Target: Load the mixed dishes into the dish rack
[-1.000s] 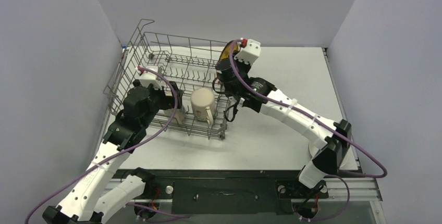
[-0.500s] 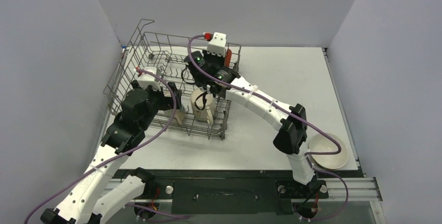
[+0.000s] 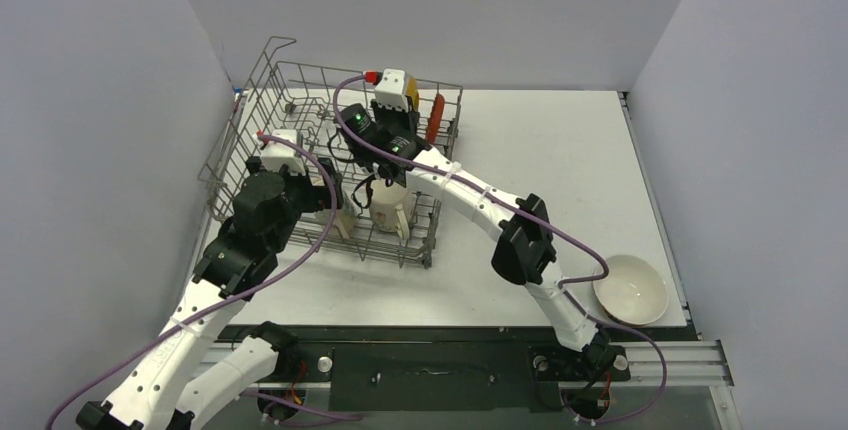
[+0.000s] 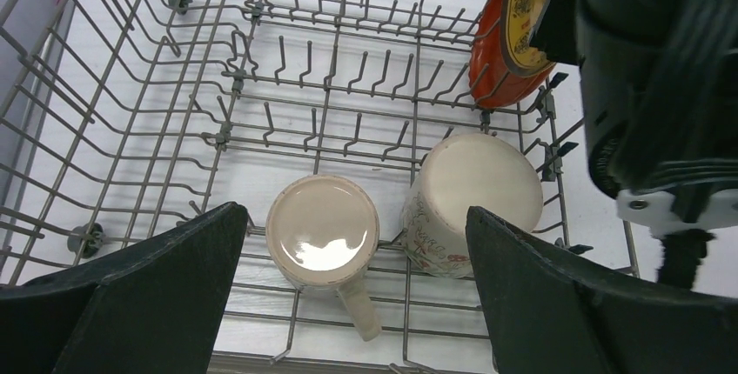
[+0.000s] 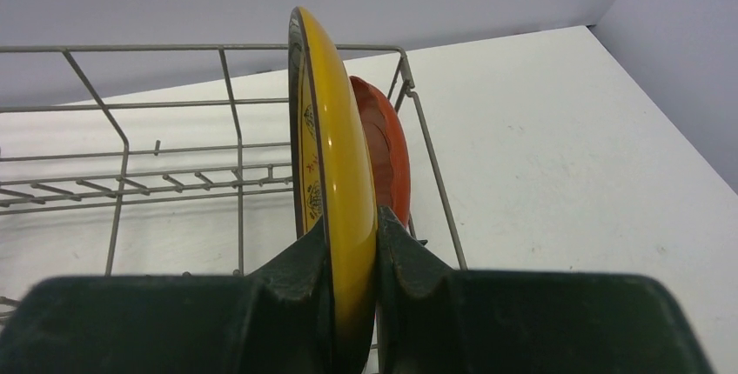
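The grey wire dish rack (image 3: 300, 135) stands at the far left. A red plate (image 3: 436, 118) stands on edge at its right end. My right gripper (image 5: 352, 252) is shut on the yellow saucer (image 5: 335, 148) and holds it upright just left of the red plate (image 5: 387, 148), above the rack (image 5: 235, 130). Two mugs sit upside down in the rack's near row: a cream mug (image 4: 322, 226) and a flower-patterned mug (image 4: 474, 191). My left gripper (image 4: 357, 287) hangs open above them, empty. A white bowl (image 3: 630, 288) lies on the table at the near right.
The right arm (image 3: 470, 200) stretches across the middle of the rack's right side. In the left wrist view the right gripper's black body (image 4: 661, 87) fills the upper right, close to the saucer (image 4: 526, 17). Grey walls close in the table on three sides.
My right arm has swung left over the rack with the saucer, bringing it beside the red plate and uncovering the white bowl. My left arm has hardly moved.
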